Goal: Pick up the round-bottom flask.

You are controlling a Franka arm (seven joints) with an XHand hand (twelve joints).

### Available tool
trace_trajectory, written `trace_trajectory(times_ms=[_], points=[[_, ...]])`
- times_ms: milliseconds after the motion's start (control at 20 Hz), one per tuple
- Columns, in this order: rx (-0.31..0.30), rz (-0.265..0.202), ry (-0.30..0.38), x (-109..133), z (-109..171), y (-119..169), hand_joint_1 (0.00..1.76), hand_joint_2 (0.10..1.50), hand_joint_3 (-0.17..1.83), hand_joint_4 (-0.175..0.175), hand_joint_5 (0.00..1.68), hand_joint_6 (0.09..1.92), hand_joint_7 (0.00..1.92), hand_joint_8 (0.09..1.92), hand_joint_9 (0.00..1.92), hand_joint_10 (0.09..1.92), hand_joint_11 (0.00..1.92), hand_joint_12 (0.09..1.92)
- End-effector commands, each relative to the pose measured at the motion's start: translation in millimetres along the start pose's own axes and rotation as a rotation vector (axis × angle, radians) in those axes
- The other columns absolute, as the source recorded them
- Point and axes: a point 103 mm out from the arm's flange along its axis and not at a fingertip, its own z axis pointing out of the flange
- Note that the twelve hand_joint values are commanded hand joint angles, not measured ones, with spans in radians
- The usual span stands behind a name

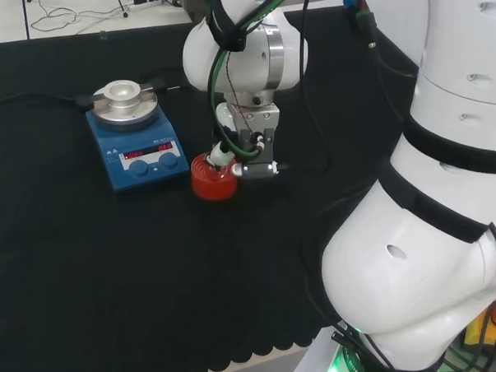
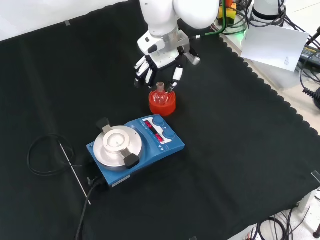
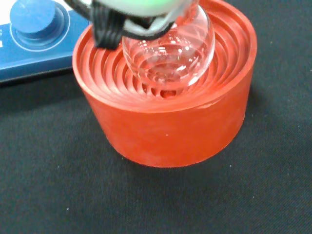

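**Flask sits in its red stand with the hand close above it**

Round-bottom flask [image 3: 168, 53] rests upright in the red ribbed stand [image 3: 165, 122], its clear bulb seated in the stand's ringed hollow, as the wrist view shows plainly. In the front view the flask [image 2: 160, 92] shows its short neck rising from the stand [image 2: 162, 104], which stands on the black cloth of the desk [image 2: 240, 150].

The hand [image 2: 157, 67] comes down from the top of the front view and hangs right over the flask's neck. Its fingers [image 2: 142, 75] point downward, spread and fairly straight, on either side of the neck; whether any of them touches the glass cannot be told. In the head view the hand [image 1: 250, 149] sits directly over the stand [image 1: 213, 180], under the arm's white wrist link.

A blue stirrer plate [image 2: 135, 147] with a round silver top stands just beside the stand, nearer the camera in the front view and to the left of it in the head view. A black cable [image 2: 47, 155] lies looped on the cloth to the left of the plate in the front view.
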Motion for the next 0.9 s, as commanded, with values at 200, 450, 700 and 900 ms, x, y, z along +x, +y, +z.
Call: trace_trajectory(times_ms=[200,450,700,900], points=[[0.046,-0.011,0.001,-5,-1,2,0.96,0.57,0.69,-0.064,0.55,0.77,0.18,0.66,0.46,0.64,0.25,1.36],[0.022,0.009,-0.003,-12,-2,-1,0.94,0.56,0.67,-0.06,0.48,0.68,0.15,0.67,0.42,0.67,0.22,1.37],[0.008,0.019,-0.003,-15,-3,-2,0.93,0.57,0.66,-0.058,0.7,0.76,0.16,0.67,0.44,0.68,0.23,1.37],[0.003,0.012,-0.007,-13,-1,-1,0.94,0.6,0.65,-0.067,0.86,0.79,0.2,0.68,0.47,0.67,0.25,1.37]])
